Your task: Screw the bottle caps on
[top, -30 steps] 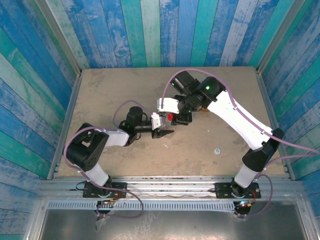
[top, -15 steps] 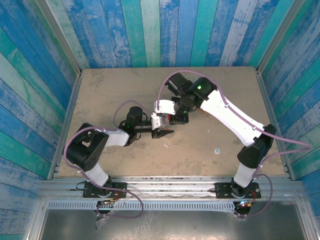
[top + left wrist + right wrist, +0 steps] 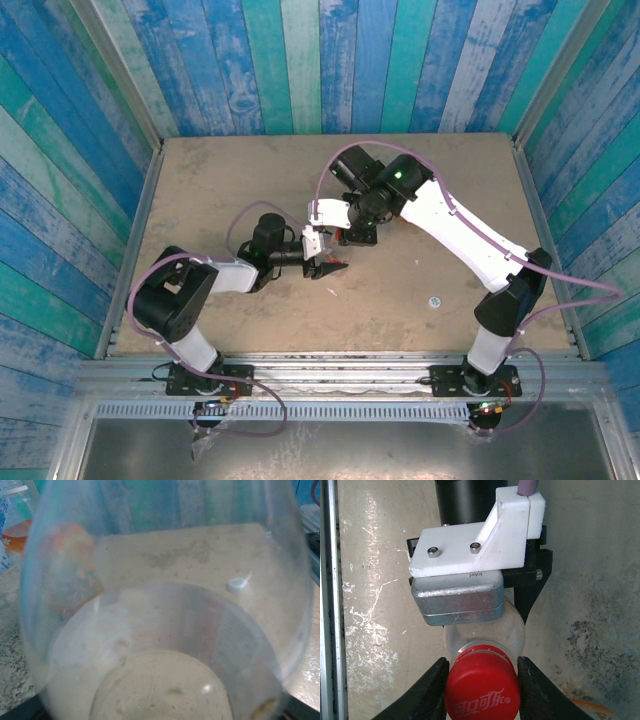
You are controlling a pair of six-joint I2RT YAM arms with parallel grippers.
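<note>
The red cap (image 3: 482, 690), glossy ridged plastic with white lettering on top, sits on the neck of the clear bottle (image 3: 512, 630) near the middle of the table (image 3: 220, 190). The right end effector (image 3: 482, 662) is closed on it, one dark finger pressed to each side. Below the cap the bottle's rounded shoulder shows, thin and see-through. From the left wrist its curved wall is so close that the rest blurs behind it.

The left end effector (image 3: 325, 265) reaches in level at the bottle's body (whether it grips or merely flanks it I cannot tell). Its white camera bracket (image 3: 470, 550) and silver housing (image 3: 457, 597) lie just beyond the cap.

The white cap (image 3: 237, 584) lies loose on the table, well apart. A second bottle (image 3: 15, 527), holding orange liquid, stands off to one side.

The table is matte, sandy and scuffed, and is walled by blue and teal painted planks (image 3: 300, 60).

A second ago the cap showed red from above. The right arm has since shifted slightly and covered most of it.
</note>
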